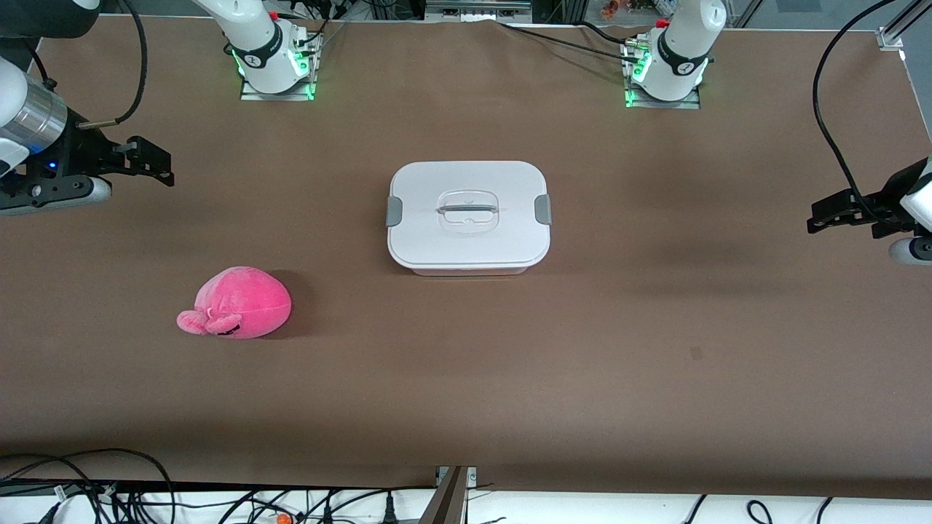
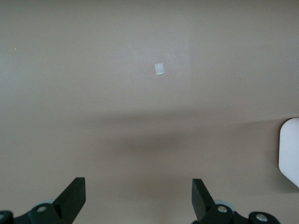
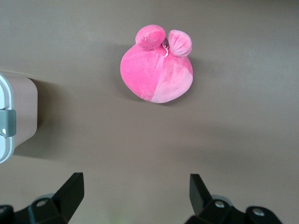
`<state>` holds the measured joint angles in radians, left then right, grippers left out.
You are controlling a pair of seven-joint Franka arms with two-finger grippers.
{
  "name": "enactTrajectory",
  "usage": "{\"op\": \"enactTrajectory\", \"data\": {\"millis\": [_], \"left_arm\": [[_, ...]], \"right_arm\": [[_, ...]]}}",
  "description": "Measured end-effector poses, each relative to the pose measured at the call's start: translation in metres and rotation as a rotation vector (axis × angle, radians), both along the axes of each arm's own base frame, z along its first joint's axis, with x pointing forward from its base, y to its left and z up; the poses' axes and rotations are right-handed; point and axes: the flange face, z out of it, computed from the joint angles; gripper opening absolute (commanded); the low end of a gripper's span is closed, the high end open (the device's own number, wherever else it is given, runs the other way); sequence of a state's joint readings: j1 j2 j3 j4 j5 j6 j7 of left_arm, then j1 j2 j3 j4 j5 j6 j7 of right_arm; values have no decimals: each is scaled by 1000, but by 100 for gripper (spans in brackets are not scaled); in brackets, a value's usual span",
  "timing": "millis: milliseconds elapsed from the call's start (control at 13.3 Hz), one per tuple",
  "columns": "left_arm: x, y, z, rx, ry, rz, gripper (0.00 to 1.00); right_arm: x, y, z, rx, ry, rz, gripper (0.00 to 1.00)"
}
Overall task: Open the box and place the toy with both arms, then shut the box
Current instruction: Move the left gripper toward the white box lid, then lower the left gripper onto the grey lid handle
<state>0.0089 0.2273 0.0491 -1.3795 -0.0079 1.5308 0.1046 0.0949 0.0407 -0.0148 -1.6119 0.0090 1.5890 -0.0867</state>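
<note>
Still closed: box at centre, toy on the counter

Centrally on the brown counter [image 1: 510,349] sits the box [image 1: 468,217], its white lid on and a grey clip at each short end. Toward the right arm's end from the box, and nearer the front camera, the pink toy [image 1: 237,303] lies alone on the counter. Over the counter's edge at that same end hangs the right gripper [image 1: 149,161], jaws spread and empty. Over the counter's other end, well apart from the box, hangs the left gripper [image 1: 826,217], jaws likewise spread, holding nothing.
</note>
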Motion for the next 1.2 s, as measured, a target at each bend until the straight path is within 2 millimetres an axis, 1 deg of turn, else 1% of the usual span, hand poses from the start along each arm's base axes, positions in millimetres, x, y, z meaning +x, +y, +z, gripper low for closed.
{"op": "enactTrajectory", "data": {"millis": [376, 526, 601, 676, 751, 901, 1052, 1202], "left_arm": [[-1, -3, -1, -1, 9, -5, 100], [0, -13, -1, -4, 11, -23, 100], [0, -26, -1, -7, 12, -46, 100], [0, -49, -1, -11, 13, -85, 100], [-2, -81, -2, -16, 14, -137, 100], [-8, -153, -9, -42, 27, -249, 100], [-19, -221, -10, -55, 24, -357, 100], [-37, -277, -4, -59, 12, -452, 100]], "right_arm": [[1, -2, -1, 0, 2, -3, 100], [1, -3, -1, 0, 2, -5, 100], [1, -3, -1, 0, 2, -5, 100], [1, -3, -1, 0, 2, -5, 100], [1, -3, -1, 0, 3, -5, 100], [1, -3, -2, -1, 3, -6, 100], [1, -3, -2, -1, 3, -6, 100], [1, -3, -2, -1, 3, -6, 100]]}}
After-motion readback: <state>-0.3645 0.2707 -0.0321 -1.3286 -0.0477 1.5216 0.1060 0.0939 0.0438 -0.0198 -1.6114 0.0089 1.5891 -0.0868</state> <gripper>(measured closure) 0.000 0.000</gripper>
